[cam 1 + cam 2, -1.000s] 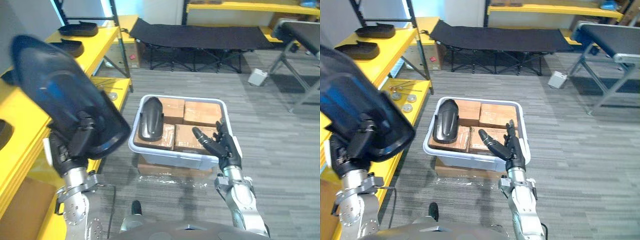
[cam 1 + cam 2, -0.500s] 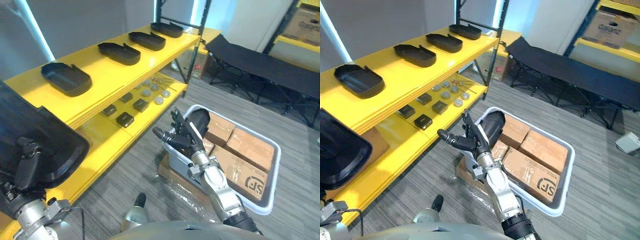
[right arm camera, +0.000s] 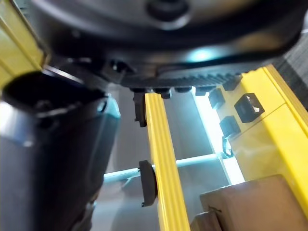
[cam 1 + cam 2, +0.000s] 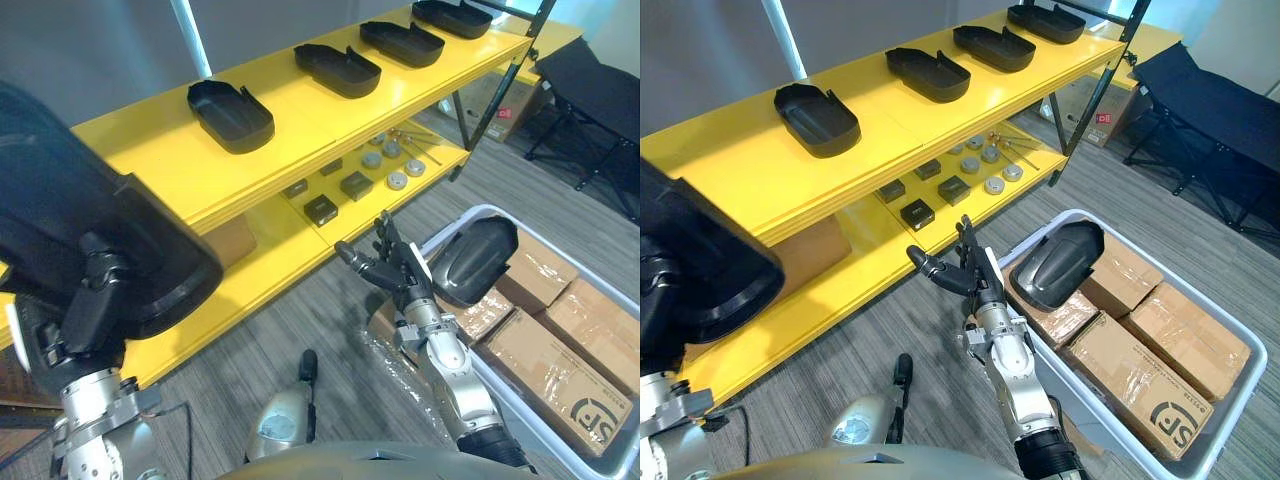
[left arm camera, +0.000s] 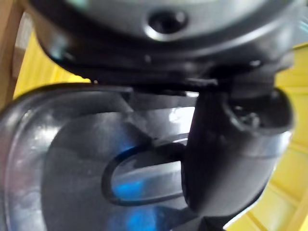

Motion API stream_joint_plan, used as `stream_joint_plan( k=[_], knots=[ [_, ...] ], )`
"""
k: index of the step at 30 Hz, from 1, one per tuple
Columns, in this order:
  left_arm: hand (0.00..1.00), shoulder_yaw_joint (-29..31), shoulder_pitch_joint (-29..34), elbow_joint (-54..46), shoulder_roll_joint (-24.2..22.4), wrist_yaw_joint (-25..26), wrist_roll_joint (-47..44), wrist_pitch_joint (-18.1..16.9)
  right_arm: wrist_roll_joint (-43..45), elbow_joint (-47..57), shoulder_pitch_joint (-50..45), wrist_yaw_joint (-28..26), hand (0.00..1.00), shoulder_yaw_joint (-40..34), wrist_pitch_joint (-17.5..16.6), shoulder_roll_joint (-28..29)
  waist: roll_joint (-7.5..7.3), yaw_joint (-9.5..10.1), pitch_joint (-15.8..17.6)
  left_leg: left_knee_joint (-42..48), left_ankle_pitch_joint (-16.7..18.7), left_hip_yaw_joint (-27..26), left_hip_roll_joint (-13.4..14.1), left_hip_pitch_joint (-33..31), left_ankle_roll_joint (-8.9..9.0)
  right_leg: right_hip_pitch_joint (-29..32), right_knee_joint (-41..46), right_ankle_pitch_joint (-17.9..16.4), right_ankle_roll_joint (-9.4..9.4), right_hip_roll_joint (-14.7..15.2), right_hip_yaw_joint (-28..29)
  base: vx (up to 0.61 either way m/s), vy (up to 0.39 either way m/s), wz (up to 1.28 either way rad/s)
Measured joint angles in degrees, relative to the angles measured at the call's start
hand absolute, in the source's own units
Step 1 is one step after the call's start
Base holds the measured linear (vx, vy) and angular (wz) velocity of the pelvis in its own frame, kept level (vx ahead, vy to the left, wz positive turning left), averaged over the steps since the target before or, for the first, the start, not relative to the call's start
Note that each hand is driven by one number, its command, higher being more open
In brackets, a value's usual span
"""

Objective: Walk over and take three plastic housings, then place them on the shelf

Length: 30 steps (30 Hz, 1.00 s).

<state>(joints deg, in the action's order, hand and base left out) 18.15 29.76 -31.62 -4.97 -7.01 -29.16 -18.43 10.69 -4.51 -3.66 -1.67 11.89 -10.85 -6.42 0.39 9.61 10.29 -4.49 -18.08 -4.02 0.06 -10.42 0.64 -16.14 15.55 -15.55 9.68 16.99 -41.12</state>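
My left hand (image 4: 88,312) is shut on a large black plastic housing (image 4: 95,235), held up at the left in front of the yellow shelf (image 4: 160,160). In the left wrist view the thumb (image 5: 226,154) presses on the housing's glossy inner face (image 5: 67,159). Several black housings lie in a row on the top shelf board, the nearest one (image 4: 230,115) hollow side up. Another housing (image 4: 470,262) lies in the grey bin (image 4: 1230,425) at the right. My right hand (image 4: 388,270) hovers open between shelf and bin, holding nothing.
Small metal parts (image 4: 340,185) sit on the lower shelf board. A cardboard box (image 4: 810,250) stands on it. Taped cardboard boxes (image 4: 555,365) fill the bin. A black folding cot (image 4: 1210,110) stands at the far right. The shelf's dark upright post (image 4: 495,85) stands at its far end.
The camera has swung left, so the shelf now runs across the view and the bin sits at the right. My left hand still holds its housing; my right hand stays open.
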Motion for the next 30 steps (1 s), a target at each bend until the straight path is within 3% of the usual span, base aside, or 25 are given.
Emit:
stream_joint_plan(
  k=[3, 6, 7, 8, 11, 13, 14, 15, 16, 17, 18, 19, 20, 21, 22, 23, 24, 26, 27, 29, 30],
  knots=[
    [0.0, -3.6, -2.5, 0.9, 2.8, -3.6, 0.5, 0.1, 1.5, 1.0, 0.2, -2.5, 1.0, -1.0, -1.7, -0.2, 0.68, -0.88, 1.3, -0.2, -1.3, 2.6, -0.4, 0.0, 0.51, 0.4, 3.5, -3.6, 1.09, -0.2, 2.3, -0.1, -0.065, 0.43],
    [0.0, -4.3, -1.9, 0.9, 3.7, -4.1, 0.5, 0.1, 1.5, 2.6, 0.2, -6.1, 1.0, -0.6, -2.3, -1.7, 3.5, -1.53, 2.6, -0.1, -1.3, 3.9, 0.7, -0.3, 1.64, 1.4, 7.0, -5.7, 0.97, -1.5, 2.3, -0.16, -0.105, 0.19],
    [0.0, -4.4, -1.4, 1.3, 3.8, -3.7, 0.5, 0.1, 1.3, 3.0, 0.1, -7.1, 1.0, -0.4, -2.5, -2.8, 4.16, -1.95, 2.9, 0.5, 1.2, 4.4, 0.9, -1.0, 4.27, 1.6, 7.3, -6.2, 0.28, -1.9, 1.6, -0.1, -0.06, 0.35],
    [0.0, -4.2, -1.4, 2.3, 4.0, -3.5, 0.5, -0.1, 1.3, 3.0, 0.0, -8.0, 1.0, -0.5, -2.7, -3.2, 3.04, -1.85, 3.6, 2.8, 6.5, 3.1, 0.8, -2.8, 4.64, 1.9, 6.9, -6.2, -0.13, -1.0, 0.7, -0.07, -0.043, 0.38],
    [0.0, -2.8, -1.1, 2.9, 4.2, -3.2, 0.5, -0.2, 1.5, 3.0, 0.0, -8.7, 1.0, -0.7, -4.1, -3.3, 3.14, -0.49, 4.0, 8.7, 5.8, 3.1, 0.4, -4.1, 1.39, 1.9, 6.9, -6.4, -0.51, -0.8, -0.3, 0.0, -0.007, 0.17],
    [0.0, -2.2, -1.0, 2.9, 4.4, -3.3, 0.6, -0.4, 1.4, 3.0, 0.1, -8.2, 1.0, -0.7, -5.2, -2.6, 2.87, 0.43, 4.1, 11.3, 5.6, 3.1, 0.0, -4.9, 1.21, 0.6, 6.1, -6.6, 0.12, -0.8, -1.3, 0.13, 0.035, 0.17],
    [0.0, -1.5, -1.2, 3.0, 4.4, -3.7, 0.6, -0.4, 1.4, 3.0, 0.2, -7.5, 1.0, -0.6, -5.9, -1.7, 1.57, 1.15, 4.8, 13.4, 6.1, 3.2, -1.0, -5.4, 0.6, -0.7, 5.0, -6.5, 0.93, -0.4, -1.7, 0.24, 0.052, 0.32],
    [0.0, -0.3, -1.1, 3.0, 4.4, -4.6, 0.5, -0.4, 1.3, 3.0, 0.2, -6.5, 1.0, -0.6, -6.7, -0.3, -0.65, 1.94, 4.4, 16.5, 8.9, 3.2, -2.8, -7.2, 0.04, -1.7, 3.0, -5.6, 2.23, 0.2, -3.0, 0.19, 0.039, 0.28],
    [0.0, 0.0, -1.2, 3.0, 4.4, -4.8, 0.5, -0.4, 1.3, 3.0, 0.3, -6.2, 1.0, -0.7, -6.8, 0.0, -1.07, 2.2, 4.5, 17.1, 9.5, 3.1, -3.1, -7.4, 0.01, -2.1, 2.5, -5.3, 2.75, 0.4, -3.3, 0.3, 0.042, 0.3],
    [0.0, 0.6, -1.2, 3.1, 4.2, -5.5, 0.5, -0.2, 0.9, 3.1, 0.4, -5.1, 1.0, -0.8, -7.3, 0.3, -1.83, 2.64, 4.5, 19.1, 11.8, 3.6, -4.1, -7.7, -0.26, -2.9, 3.9, -3.4, 2.17, 0.9, -2.4, 0.3, 0.097, 0.48],
    [0.0, 0.7, -1.3, 3.1, 3.9, -6.3, 0.6, -0.1, 0.9, 3.0, 0.4, -4.3, 1.0, -1.3, -7.4, 0.1, -1.26, 2.14, 4.2, 21.1, 13.0, 5.0, -4.9, -7.5, -1.51, -1.6, 9.7, -0.8, -1.14, 2.5, -0.2, 0.36, 0.146, 0.53],
    [0.0, 0.9, -1.4, 3.0, 3.9, -6.7, 0.6, -0.1, 0.9, 3.0, 0.5, -4.0, 1.0, -1.5, -7.4, 0.0, -1.13, 2.03, 4.0, 21.4, 14.0, 5.3, -5.1, -6.9, -1.53, -0.3, 13.2, 0.8, -3.05, 3.5, 1.9, 0.26, 0.18, 0.45],
    [0.0, 2.0, -1.9, 3.0, 4.1, -7.1, 0.6, -0.1, 0.9, 3.0, 1.0, -4.0, 1.0, -1.9, -7.8, 0.3, -1.21, 2.61, 3.9, 20.7, 16.0, 5.5, -5.4, -5.0, -1.6, 3.3, 21.2, 5.6, -5.52, 5.3, 7.1, 0.21, 0.129, 0.12],
    [0.0, 2.6, -2.1, 3.0, 4.1, -6.8, 0.6, -0.1, 0.9, 3.0, 1.3, -4.0, 1.0, -2.0, -8.1, 0.5, -1.2, 2.45, 3.9, 20.1, 16.5, 5.8, -5.6, -4.1, -1.93, 5.2, 24.9, 8.8, -5.72, 5.9, 10.1, 0.27, 0.1, 0.11],
    [0.0, 3.1, -2.8, 3.0, 4.2, -5.6, 0.5, -0.2, 0.9, 3.0, 2.2, -4.3, 1.0, -2.1, -8.9, 1.2, -1.14, 1.65, 4.0, 19.0, 17.2, 6.8, -5.6, -2.2, -2.32, 9.5, 31.8, 6.5, -4.64, 6.0, 15.1, 0.27, 0.052, 0.2],
    [0.0, 3.5, -3.4, 3.0, 4.3, -4.0, 0.6, -0.2, 0.9, 3.1, 3.1, -4.8, 1.0, -2.2, -9.7, 2.1, -0.77, 0.44, 4.0, 17.6, 17.5, 8.0, -5.5, 0.1, -2.78, 13.6, 35.6, 2.6, -5.33, 5.6, 16.6, 0.27, 0.033, 0.23],
    [0.0, 3.4, -3.7, 3.0, 4.5, -3.5, 0.6, -0.2, 0.9, 3.1, 3.4, -5.2, 1.0, -2.2, -9.9, 2.1, -0.64, -0.23, 4.0, 16.9, 17.6, 8.9, -5.4, 1.4, -2.9, 15.3, 35.9, 1.0, -6.12, 5.0, 16.7, 0.26, 0.008, 0.34],
    [0.0, 2.6, -6.7, 3.1, 5.9, -2.4, 0.6, 0.0, 0.9, 3.4, 4.7, -5.6, 1.0, -2.6, -10.5, 0.9, 0.53, -2.72, 4.3, 15.8, 18.7, 12.5, -4.6, 5.0, -3.19, 22.1, 29.1, -1.8, -8.65, -0.6, 21.2, 0.23, -0.038, 0.68],
    [0.0, 2.0, -7.9, 3.4, 6.4, -2.2, 0.6, -0.1, 0.9, 4.0, 4.7, -5.4, 1.0, -3.0, -10.5, 0.4, 0.77, -3.29, 4.2, 16.4, 19.2, 13.8, -4.5, 5.2, -3.17, 23.7, 26.4, -1.8, -8.6, -2.5, 23.6, 0.21, -0.099, 1.14],
    [0.0, 0.2, -11.6, 5.9, 8.4, -1.7, 0.5, -0.1, 1.4, 7.1, 4.5, -5.0, 1.0, -5.1, -10.5, -1.2, 0.97, -5.52, 4.0, 17.5, 20.9, 19.5, -4.7, 6.3, -2.02, 26.3, 13.9, 0.5, -5.14, -7.9, 33.3, 0.22, -0.184, 1.39],
    [0.0, -0.1, -11.8, 6.5, 8.7, -1.7, 0.5, -0.1, 1.6, 7.9, 4.4, -4.9, 1.0, -5.5, -10.5, -1.3, 0.75, -5.65, 3.9, 17.4, 21.2, 20.6, -5.1, 7.0, -1.79, 26.0, 11.6, 1.4, -4.66, -8.2, 34.3, 0.24, -0.28, 1.12]
  ],
)
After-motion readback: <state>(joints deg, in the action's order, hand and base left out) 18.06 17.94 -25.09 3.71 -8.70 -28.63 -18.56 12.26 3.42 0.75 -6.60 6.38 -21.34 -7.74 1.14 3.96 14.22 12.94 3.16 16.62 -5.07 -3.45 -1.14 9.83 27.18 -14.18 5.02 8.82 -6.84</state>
